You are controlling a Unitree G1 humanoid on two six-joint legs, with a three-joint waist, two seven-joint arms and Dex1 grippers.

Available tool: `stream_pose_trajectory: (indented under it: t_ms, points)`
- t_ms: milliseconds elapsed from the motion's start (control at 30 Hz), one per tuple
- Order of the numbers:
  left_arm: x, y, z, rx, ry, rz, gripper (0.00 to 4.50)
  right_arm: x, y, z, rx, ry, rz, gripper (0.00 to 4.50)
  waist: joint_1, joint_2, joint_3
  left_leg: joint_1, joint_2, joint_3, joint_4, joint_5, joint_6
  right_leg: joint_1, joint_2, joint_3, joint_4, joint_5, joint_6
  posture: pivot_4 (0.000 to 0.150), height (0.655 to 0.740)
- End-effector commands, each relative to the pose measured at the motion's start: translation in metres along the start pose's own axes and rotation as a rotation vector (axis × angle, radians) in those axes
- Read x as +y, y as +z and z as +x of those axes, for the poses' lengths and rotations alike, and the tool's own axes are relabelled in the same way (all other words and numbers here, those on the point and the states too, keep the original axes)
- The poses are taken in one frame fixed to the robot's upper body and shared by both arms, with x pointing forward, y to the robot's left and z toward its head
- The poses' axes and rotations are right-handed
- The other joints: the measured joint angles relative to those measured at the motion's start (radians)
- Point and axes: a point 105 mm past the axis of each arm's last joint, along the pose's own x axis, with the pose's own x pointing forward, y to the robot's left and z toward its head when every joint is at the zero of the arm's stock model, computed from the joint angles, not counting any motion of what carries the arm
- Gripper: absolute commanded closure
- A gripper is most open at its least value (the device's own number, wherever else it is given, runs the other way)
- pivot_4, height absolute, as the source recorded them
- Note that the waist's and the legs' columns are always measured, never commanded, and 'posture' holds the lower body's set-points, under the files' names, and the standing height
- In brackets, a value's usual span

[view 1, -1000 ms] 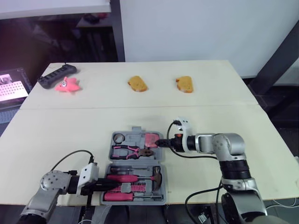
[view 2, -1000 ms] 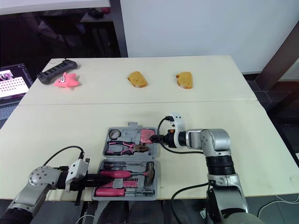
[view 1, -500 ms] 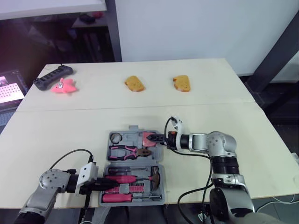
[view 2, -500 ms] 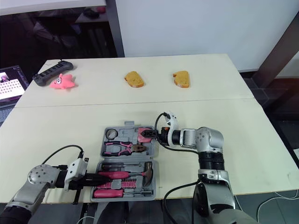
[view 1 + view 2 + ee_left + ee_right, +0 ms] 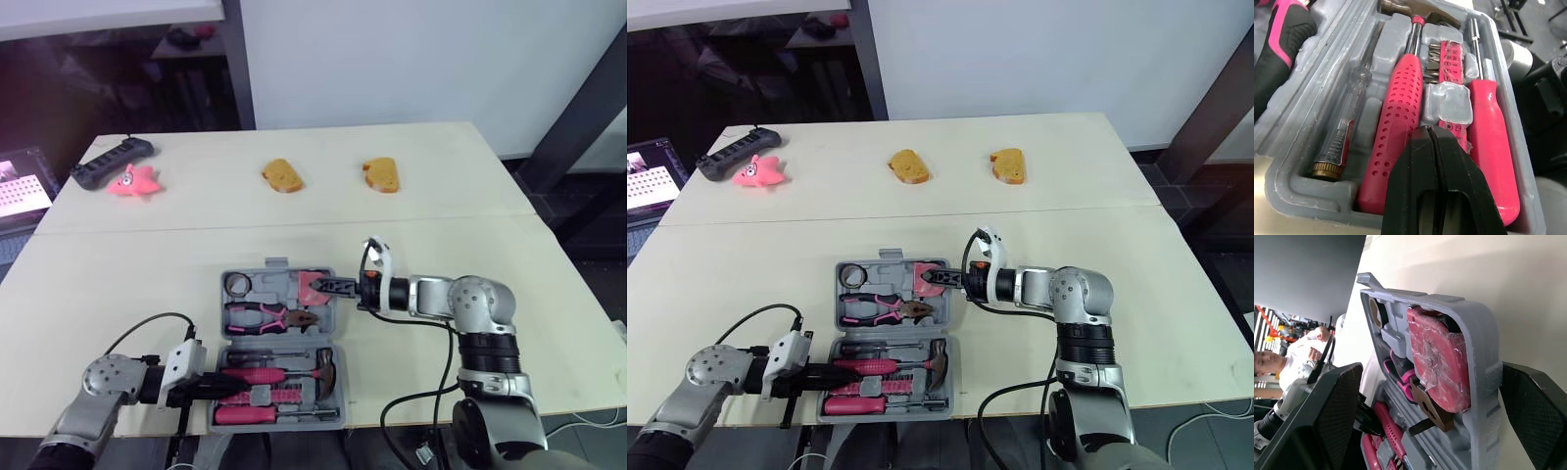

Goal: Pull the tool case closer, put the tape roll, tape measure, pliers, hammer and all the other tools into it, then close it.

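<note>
The grey tool case (image 5: 227,323) lies open near the table's front edge. Its far half holds the tape roll (image 5: 240,285), the pink-handled pliers (image 5: 265,316) and the pink tape measure (image 5: 315,287). The near half holds the hammer (image 5: 328,366) and pink screwdrivers (image 5: 1491,147). My right gripper (image 5: 338,285) is open, and its fingers (image 5: 1337,416) straddle the right edge of the far half beside the tape measure (image 5: 1440,362). My left gripper (image 5: 217,388) is shut and empty. Its tip (image 5: 1431,134) rests at the left end of the near half, over the hammer's handle (image 5: 1398,122).
Two bread-like pieces (image 5: 285,175) (image 5: 382,174) lie at the table's far middle. A pink toy (image 5: 135,180) and a black power strip (image 5: 111,160) sit at the far left. A screen (image 5: 18,196) stands beyond the left edge. Cables trail from both wrists.
The camera shifted a little early on. Since then the case's far half has moved slightly left with the right gripper at its right edge. The left gripper has stayed put.
</note>
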Motion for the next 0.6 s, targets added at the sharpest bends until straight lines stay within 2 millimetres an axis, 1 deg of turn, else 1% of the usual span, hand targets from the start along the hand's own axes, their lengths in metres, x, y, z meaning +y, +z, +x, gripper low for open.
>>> stream_pose_trajectory:
  t_ms: [33,167,300,333,400,467,567,600]
  points:
    - [0.009,0.012,-0.010,-0.020,0.069,-0.012,4.50,0.020,0.003,0.002,-0.007,0.093,-0.044,0.03,0.000,0.000,0.000,0.000,0.000,0.000,0.000,0.000,0.000,0.000,0.000,0.000,0.000,0.000,0.000,0.150,0.7400]
    - [0.009,0.024,-0.012,-0.044,0.081,-0.031,4.50,0.020,0.003,0.001,-0.004,0.097,-0.052,0.03,0.000,-0.001,0.001,-0.003,0.000,0.000,-0.001,0.000,0.000,-0.003,0.000,0.000,0.000,0.000,0.000,0.150,0.7400]
    - [0.010,0.038,-0.019,-0.094,0.119,-0.066,4.50,0.024,0.003,-0.002,-0.001,0.117,-0.069,0.03,-0.002,-0.001,0.001,-0.004,0.000,0.000,-0.002,0.000,0.000,-0.005,0.000,0.000,0.000,0.000,0.000,0.150,0.7400]
    - [0.011,0.041,-0.023,-0.101,0.139,-0.081,4.50,0.027,0.001,-0.005,0.021,0.108,-0.111,0.03,-0.002,-0.001,0.001,-0.004,0.000,0.000,-0.002,0.000,0.000,-0.006,0.000,0.000,0.000,0.000,0.000,0.150,0.7400]
    - [0.012,0.043,-0.032,-0.113,0.172,-0.112,4.50,0.042,-0.003,-0.014,0.053,0.153,-0.183,0.03,0.000,-0.001,0.001,-0.006,0.000,0.000,-0.002,0.000,0.000,-0.008,0.000,0.000,0.000,0.000,0.000,0.150,0.7400]
    - [0.011,0.044,-0.044,-0.117,0.197,-0.146,4.50,0.063,-0.012,-0.026,0.110,0.211,-0.280,0.03,0.001,-0.001,0.001,-0.012,0.000,0.000,-0.002,0.000,0.000,-0.014,0.000,0.000,0.000,0.000,0.000,0.150,0.7400]
    - [0.006,0.047,-0.062,-0.115,0.221,-0.183,4.50,0.090,-0.035,-0.044,0.199,0.299,-0.390,0.03,0.002,-0.001,0.001,-0.016,0.000,-0.001,-0.002,0.000,0.000,-0.017,0.000,0.000,0.000,0.000,0.000,0.150,0.7400]
    - [0.004,0.047,-0.070,-0.105,0.232,-0.189,4.50,0.100,-0.047,-0.055,0.240,0.331,-0.435,0.03,0.003,-0.001,0.001,-0.016,0.000,-0.001,-0.002,0.000,0.000,-0.017,0.000,-0.001,0.000,-0.001,-0.001,0.150,0.7400]
